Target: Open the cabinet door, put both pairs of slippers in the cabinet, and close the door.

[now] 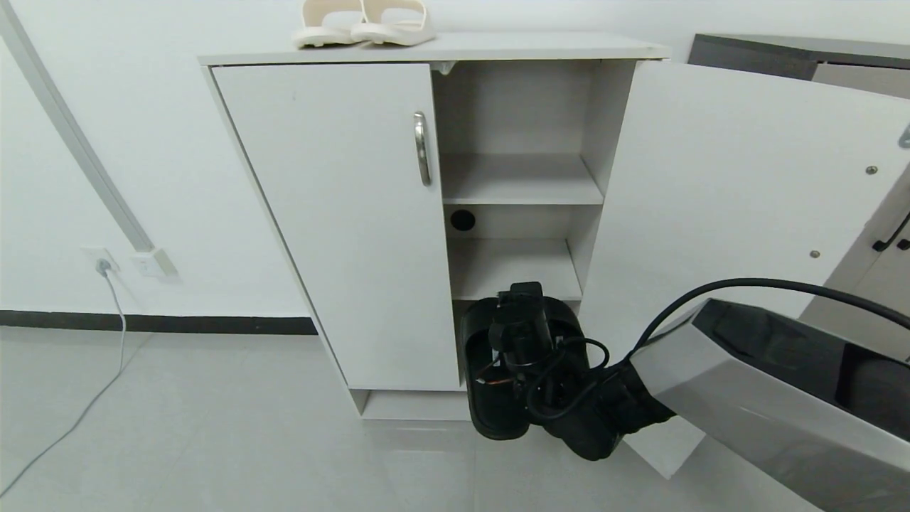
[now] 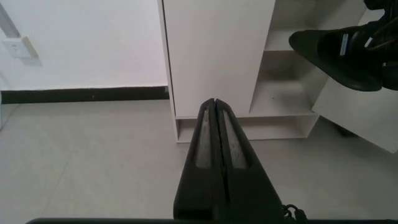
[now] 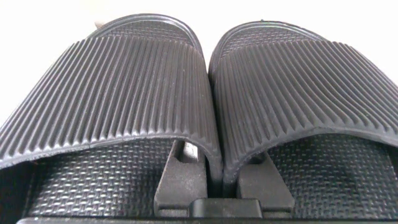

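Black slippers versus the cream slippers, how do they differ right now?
Colour: the black slippers are dark with ribbed straps; the cream slippers are pale. Place: the black slippers hang low at the bottom opening of the cabinet, while the cream slippers sit on its top. State: the black slippers are clamped by the right gripper; the cream slippers lie free. Shared: each pair is side by side, and neither rests on a shelf.

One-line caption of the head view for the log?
Right end effector holds black slippers at the lowest compartment of the open cabinet; cream slippers sit on top.
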Robot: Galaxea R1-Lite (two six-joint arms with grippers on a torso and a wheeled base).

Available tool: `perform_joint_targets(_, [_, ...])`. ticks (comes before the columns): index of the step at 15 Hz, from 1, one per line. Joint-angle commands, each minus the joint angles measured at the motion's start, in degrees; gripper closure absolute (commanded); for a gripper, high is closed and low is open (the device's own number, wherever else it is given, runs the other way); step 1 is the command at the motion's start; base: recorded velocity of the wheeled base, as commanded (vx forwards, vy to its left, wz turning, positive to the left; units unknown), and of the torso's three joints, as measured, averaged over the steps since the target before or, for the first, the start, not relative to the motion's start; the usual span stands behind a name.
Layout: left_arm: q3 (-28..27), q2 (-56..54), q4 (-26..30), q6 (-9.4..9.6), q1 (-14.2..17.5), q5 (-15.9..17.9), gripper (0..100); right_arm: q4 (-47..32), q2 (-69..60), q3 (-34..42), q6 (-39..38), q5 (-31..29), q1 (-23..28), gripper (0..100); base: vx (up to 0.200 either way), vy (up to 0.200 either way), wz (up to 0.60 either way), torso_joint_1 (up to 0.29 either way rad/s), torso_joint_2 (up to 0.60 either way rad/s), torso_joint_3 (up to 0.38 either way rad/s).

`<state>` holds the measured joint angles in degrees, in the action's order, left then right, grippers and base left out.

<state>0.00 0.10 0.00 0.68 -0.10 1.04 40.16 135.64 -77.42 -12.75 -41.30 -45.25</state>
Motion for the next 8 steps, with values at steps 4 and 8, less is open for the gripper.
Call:
perform_joint_targets(4, [0.0, 0.08, 0.0, 0.02, 0.01, -0.07, 100, 0.01, 0.76, -0.71, -0.52, -0.01, 0.43, 100, 0.0, 0.0, 0.0, 0.004, 0.0, -0.196])
perform_joint_targets(8, [0.0, 0.08, 0.0, -0.16, 0.01, -0.07, 100, 3.61, 1.29, -0.71, 0.45, -0.8, 0.34, 100, 0.0, 0.0, 0.0, 0.002, 0.0, -0.057])
